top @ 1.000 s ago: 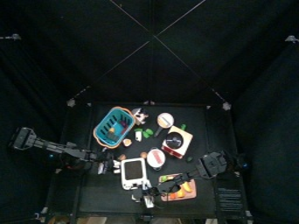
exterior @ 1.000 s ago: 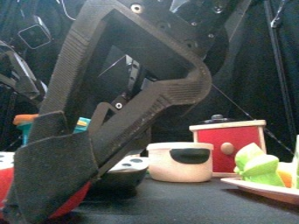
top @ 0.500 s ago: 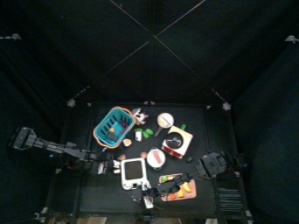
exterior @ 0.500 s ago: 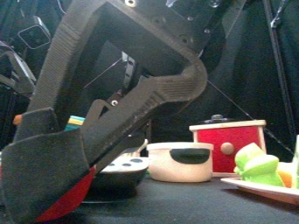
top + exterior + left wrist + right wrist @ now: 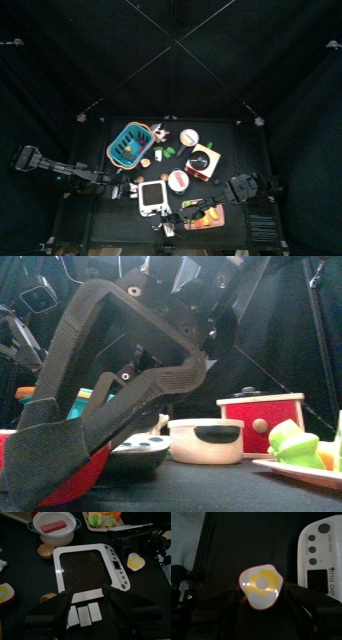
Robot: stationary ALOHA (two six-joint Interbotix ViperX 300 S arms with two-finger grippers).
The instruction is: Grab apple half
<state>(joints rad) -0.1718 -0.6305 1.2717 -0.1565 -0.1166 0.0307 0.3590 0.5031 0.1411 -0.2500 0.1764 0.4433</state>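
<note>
You are lowering the right gripper [image 5: 261, 604], released wide, around the apple half [image 5: 261, 586] (left arm resting), grasp imminent.

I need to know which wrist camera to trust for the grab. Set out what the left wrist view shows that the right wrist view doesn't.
Only the left wrist view: the white pot holding a red piece, the plate of fruit, the whole cooktop and the right gripper above the apple half. Only the right wrist view: the apple half close up between open jaws. Both share: the apple half and the cooktop's button panel.
</note>
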